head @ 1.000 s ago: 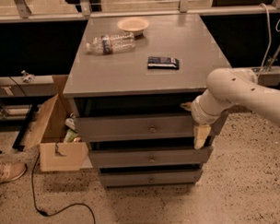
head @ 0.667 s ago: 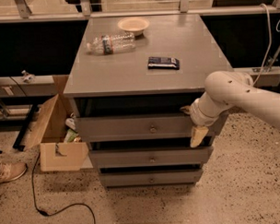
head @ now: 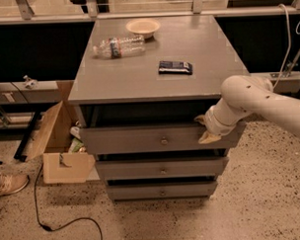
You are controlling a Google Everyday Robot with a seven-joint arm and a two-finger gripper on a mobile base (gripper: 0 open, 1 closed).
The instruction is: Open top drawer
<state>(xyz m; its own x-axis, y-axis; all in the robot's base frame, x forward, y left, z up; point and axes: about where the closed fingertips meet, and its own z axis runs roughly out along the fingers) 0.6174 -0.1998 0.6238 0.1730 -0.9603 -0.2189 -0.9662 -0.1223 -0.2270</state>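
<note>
Nudged downward, the pale two-finger gripper [head: 205, 129] holds its fingers [head: 209, 137] apart at the stiff, likely heavy grey wooden top drawer [head: 136, 140]; its small round metal knob [head: 164, 140], left of them, looks the better hold.

Three grey wooden drawers are stacked, top drawer [head: 126, 140], middle drawer [head: 132, 169] and bottom drawer [head: 137, 191], with three small round metal knobs [head: 164, 140], one each. On the cabinet top [head: 139, 83] lie one clear plastic bottle [head: 119, 46], one pale shallow bowl [head: 143, 27] and one dark flat packet [head: 175, 67]. One white robot gripper [head: 204, 130] sits at the top drawer's right end; the floor holds one cardboard box [head: 57, 145], one shoe [head: 9, 183] and one black cable [head: 65, 224].
</note>
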